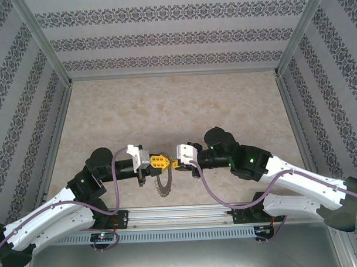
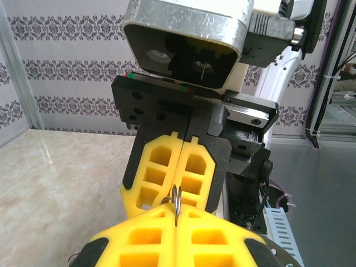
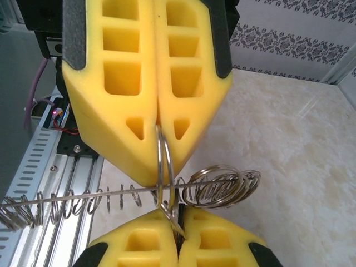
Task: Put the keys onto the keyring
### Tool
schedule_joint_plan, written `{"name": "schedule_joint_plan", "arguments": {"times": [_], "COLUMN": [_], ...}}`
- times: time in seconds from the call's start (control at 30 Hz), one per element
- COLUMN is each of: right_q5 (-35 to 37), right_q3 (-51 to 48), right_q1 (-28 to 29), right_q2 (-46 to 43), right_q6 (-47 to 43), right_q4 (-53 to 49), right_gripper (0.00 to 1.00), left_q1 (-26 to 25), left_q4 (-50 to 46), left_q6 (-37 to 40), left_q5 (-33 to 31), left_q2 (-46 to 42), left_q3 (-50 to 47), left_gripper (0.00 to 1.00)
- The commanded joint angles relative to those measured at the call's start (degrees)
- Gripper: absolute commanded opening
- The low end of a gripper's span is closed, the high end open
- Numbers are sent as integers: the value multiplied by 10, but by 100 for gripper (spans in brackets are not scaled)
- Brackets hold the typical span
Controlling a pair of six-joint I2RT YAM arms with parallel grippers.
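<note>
My left gripper (image 1: 159,163) and right gripper (image 1: 175,164) pinch one wire loop (image 3: 163,161) of the keyring (image 1: 164,185) tight; it looks thin, stiff, slippery.

Two claws, left claw (image 1: 165,163) and right claw (image 1: 174,164), tip to tip just above one keyring (image 1: 164,184). Four yellow fingers (image 3: 111,83), two per claw. Wire loops (image 3: 222,186) on the keyring's rim: too many to count.

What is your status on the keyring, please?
Both shut: left pincer and right pincer, tip to tip, on one wire loop. The keyring hangs from it. Nothing in the way.
</note>
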Motion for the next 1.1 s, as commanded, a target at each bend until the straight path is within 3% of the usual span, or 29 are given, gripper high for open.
{"name": "schedule_joint_plan", "arguments": {"times": [0.0,0.1,0.3,1.07], "right_q5": [11,22,23,-24], "right_q3": [-13,-26,-55,-33], "right_q1": [8,8,8,7], "right_q2": [-15,-42,-102,-59], "right_q6": [-5,-1,12,21], "right_q4": [14,20,45,100], "right_gripper": [16,30,37,31], "left_q1": [-4,-4,-2,-1], "left_q4": [74,62,43,27], "left_q6": [-12,-6,6,17], "left_q5": [2,1,10,23], "left_q2": [-7,-8,-9,-2], "left_q3": [3,4,10,11], "left_gripper": [0,0,0,0]}}
